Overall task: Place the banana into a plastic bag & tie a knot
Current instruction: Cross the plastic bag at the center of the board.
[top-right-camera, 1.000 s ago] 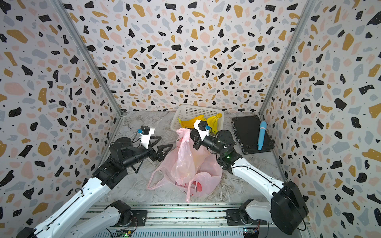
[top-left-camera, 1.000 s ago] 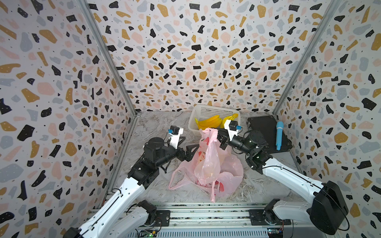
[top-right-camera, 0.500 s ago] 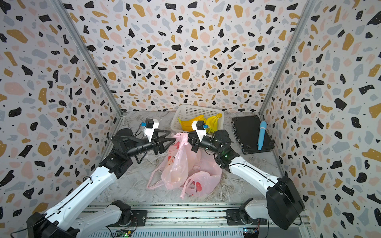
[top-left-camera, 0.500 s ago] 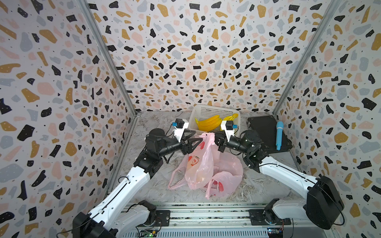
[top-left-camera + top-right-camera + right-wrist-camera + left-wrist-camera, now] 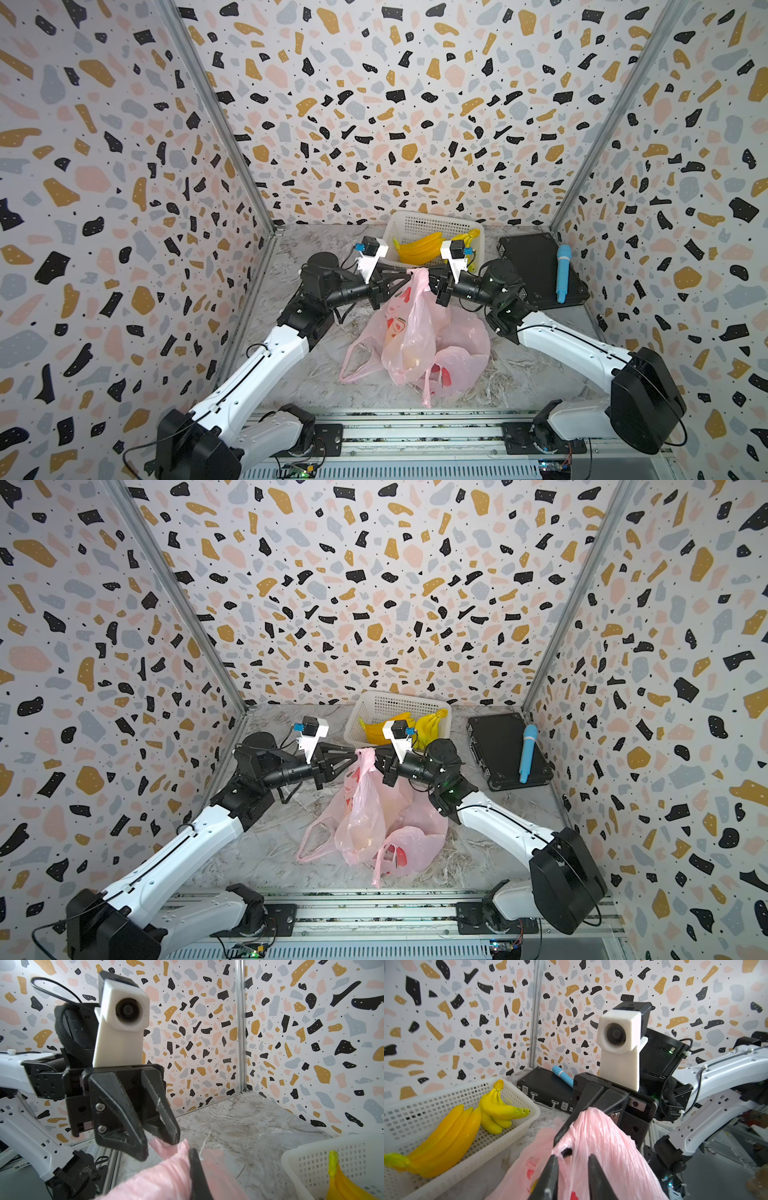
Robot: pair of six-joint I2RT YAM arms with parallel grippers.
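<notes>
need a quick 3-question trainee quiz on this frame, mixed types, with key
1. True or false: the white basket is empty.
2. What lies on the black case? A) a spoon B) a blue toy microphone C) a cup
3. Fill in: the ___ gripper is clamped shut on the bunched top of the pink bag.
Key: 1 false, bananas lie in it; 2 B; 3 the right gripper.
</notes>
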